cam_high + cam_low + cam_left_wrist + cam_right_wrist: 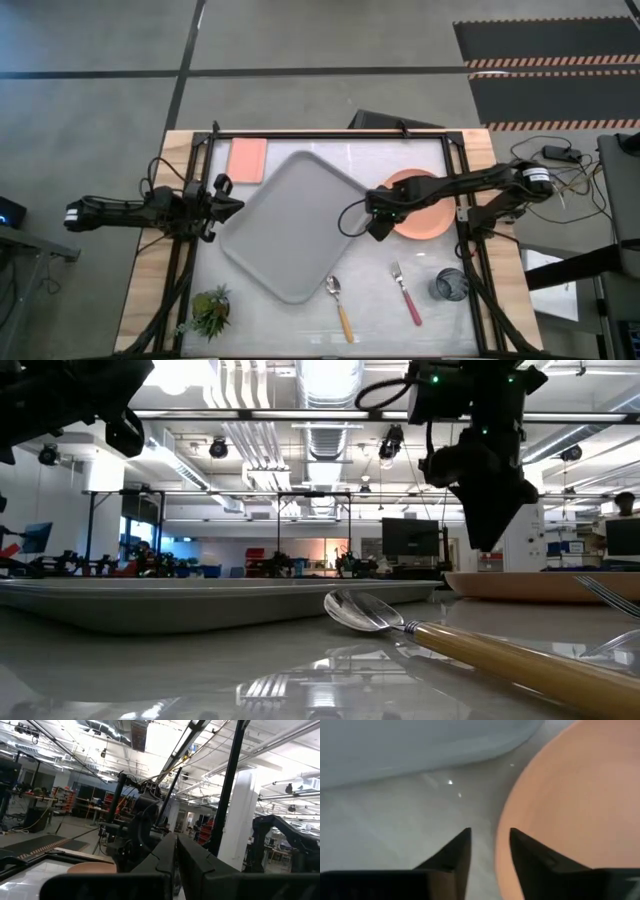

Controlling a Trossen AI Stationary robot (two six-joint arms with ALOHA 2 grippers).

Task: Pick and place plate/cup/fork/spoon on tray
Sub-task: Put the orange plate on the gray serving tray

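The light grey tray (290, 225) lies turned at an angle in the table's middle. The salmon-orange plate (430, 208) lies flat on the table to its right, and also shows in the right wrist view (580, 810). My right gripper (490, 845) hangs above the plate's left rim (502, 840). It is open by a narrow gap, points down, and is clear of the plate in the low view (490, 525). The spoon (340, 305), the fork (407, 295) and the dark cup (450, 285) lie near the front edge. My left gripper (176, 857) is shut, raised by the tray's left edge (226, 196).
A flat pink rectangle (248, 160) lies at the far left beside the tray. A small potted plant (210, 310) stands at the near left corner. A dark frame (330, 133) runs round the table top.
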